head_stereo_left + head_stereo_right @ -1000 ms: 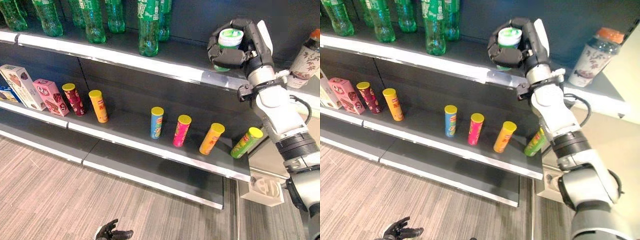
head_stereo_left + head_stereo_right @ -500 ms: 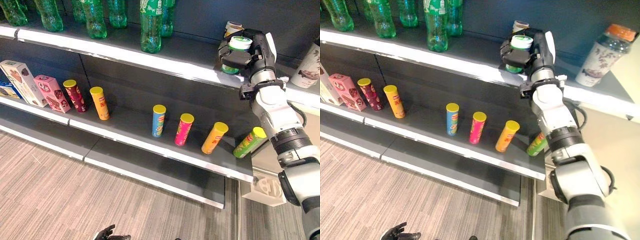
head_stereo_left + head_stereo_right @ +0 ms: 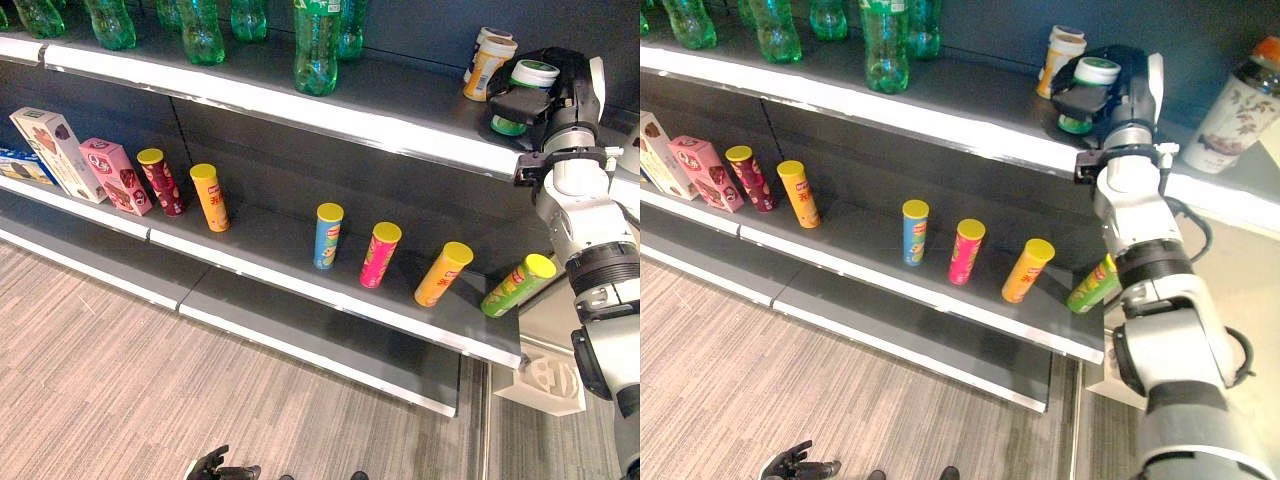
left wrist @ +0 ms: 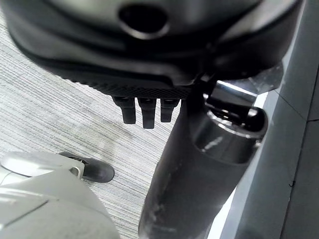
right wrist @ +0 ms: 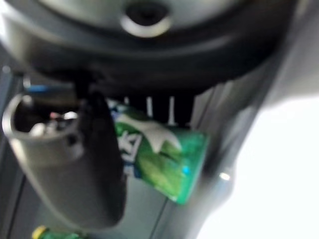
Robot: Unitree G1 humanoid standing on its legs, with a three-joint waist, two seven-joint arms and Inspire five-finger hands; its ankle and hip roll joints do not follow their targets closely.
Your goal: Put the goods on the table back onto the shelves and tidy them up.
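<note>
Green white-lidded can clamped between right hand fingers and thumb, upright over top shelf; left hand idle low.

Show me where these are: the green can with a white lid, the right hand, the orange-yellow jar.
green can with a white lid (image 3: 1097,71), right eye view, lid.
right hand (image 3: 1127,90), right eye view, back.
orange-yellow jar (image 3: 1061,60), right eye view, body.

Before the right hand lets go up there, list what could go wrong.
1. The right hand is curled round the green can over the top shelf, close to its front edge; released there, the can could tip off.
2. The yellow bottle stands just beside the hand; a sideways nudge might topple it.
</note>
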